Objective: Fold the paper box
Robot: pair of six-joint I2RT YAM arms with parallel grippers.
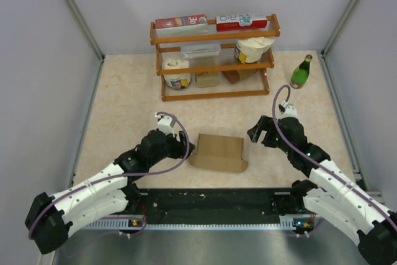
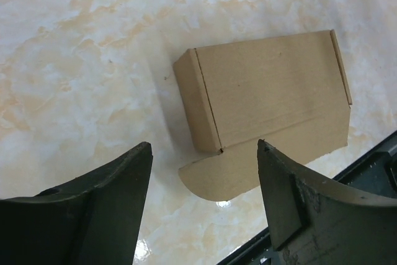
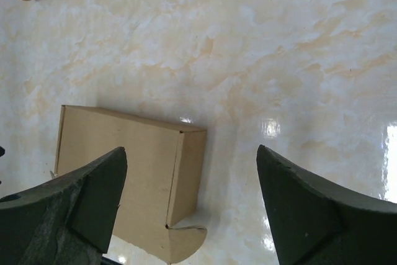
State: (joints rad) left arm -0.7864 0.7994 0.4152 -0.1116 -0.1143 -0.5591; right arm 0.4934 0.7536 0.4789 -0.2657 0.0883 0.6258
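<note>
The paper box (image 1: 218, 151) is plain brown cardboard, folded into a closed rectangular box with a rounded front flap lying flat on the table. It rests between my two arms near the front edge. My left gripper (image 1: 185, 147) is open and empty just left of the box; in the left wrist view the box (image 2: 267, 97) lies beyond the fingertips (image 2: 144, 153). My right gripper (image 1: 255, 133) is open and empty to the right of the box; the right wrist view shows the box's right end (image 3: 155, 172) and rounded flap.
A wooden shelf (image 1: 214, 60) with red-and-white cartons, jars and small boxes stands at the back centre. A green bottle (image 1: 301, 72) stands at the back right. A black rail (image 1: 217, 206) runs along the near edge. Grey walls enclose the table.
</note>
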